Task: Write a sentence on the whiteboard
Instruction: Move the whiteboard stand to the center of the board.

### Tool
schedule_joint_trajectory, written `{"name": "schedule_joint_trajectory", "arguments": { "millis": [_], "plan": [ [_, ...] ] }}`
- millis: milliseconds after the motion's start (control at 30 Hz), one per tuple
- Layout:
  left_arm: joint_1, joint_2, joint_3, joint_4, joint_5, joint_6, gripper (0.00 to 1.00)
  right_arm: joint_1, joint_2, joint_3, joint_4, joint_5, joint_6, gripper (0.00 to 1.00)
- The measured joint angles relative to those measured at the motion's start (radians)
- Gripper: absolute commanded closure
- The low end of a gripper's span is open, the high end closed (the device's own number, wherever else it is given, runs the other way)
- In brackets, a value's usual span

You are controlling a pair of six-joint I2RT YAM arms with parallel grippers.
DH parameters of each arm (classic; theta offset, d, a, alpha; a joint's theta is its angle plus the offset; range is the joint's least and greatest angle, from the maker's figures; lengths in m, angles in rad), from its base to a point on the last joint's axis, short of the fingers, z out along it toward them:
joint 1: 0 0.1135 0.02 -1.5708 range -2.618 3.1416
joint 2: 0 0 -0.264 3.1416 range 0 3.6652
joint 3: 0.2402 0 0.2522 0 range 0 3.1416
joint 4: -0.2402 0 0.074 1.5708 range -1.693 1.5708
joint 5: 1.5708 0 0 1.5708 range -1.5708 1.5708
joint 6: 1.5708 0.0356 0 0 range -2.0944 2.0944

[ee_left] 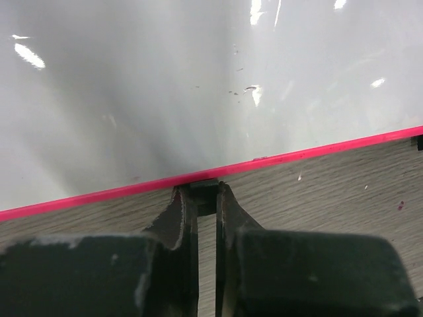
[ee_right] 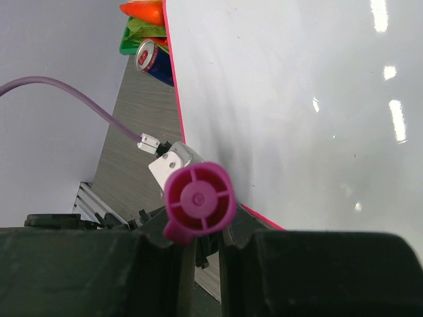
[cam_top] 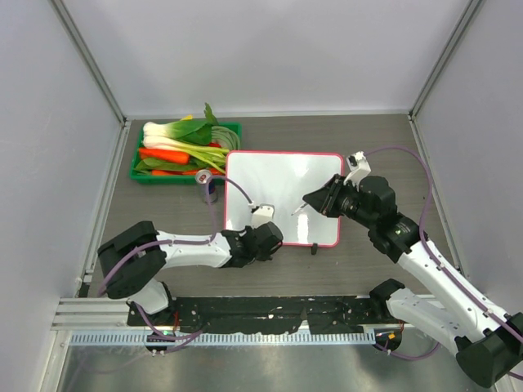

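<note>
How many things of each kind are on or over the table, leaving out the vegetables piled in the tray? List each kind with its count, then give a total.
whiteboard: 1
green tray: 1
drink can: 1
magenta marker: 1
grippers: 2, the left gripper and the right gripper
Total: 6

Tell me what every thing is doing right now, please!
whiteboard, standing tilted, blank.
left gripper, shut on the whiteboard's black foot.
right gripper, shut on the marker.
marker, held, pointing at the whiteboard.
can, standing upright.
green tray, filled with vegetables.
</note>
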Motion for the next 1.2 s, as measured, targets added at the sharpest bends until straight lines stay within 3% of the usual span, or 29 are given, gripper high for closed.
{"name": "schedule_joint_trajectory", "arguments": {
  "millis": [733,867,967,1033,1200],
  "plan": [
    [-0.240,0.027,0.082,-0.236,-0.084,-0.335,0.97,-0.002,-0.067,-0.003,-0.008,-0.025,0.000,0.99],
    [-0.269,0.027,0.083,-0.241,-0.076,-0.358,0.71,-0.002,-0.071,-0.016,-0.016,-0.026,0.000,0.99],
    [-0.275,0.030,0.085,-0.237,-0.060,-0.363,0.42,-0.002,-0.072,-0.019,-0.021,-0.026,0.000,0.99],
    [-0.287,0.030,0.093,-0.216,-0.032,-0.366,0.33,-0.002,-0.074,-0.021,-0.023,-0.026,0.000,0.99],
    [-0.328,0.015,0.095,-0.211,0.005,-0.362,0.24,-0.002,-0.090,-0.021,-0.035,-0.025,0.000,0.99]
  ]
}}
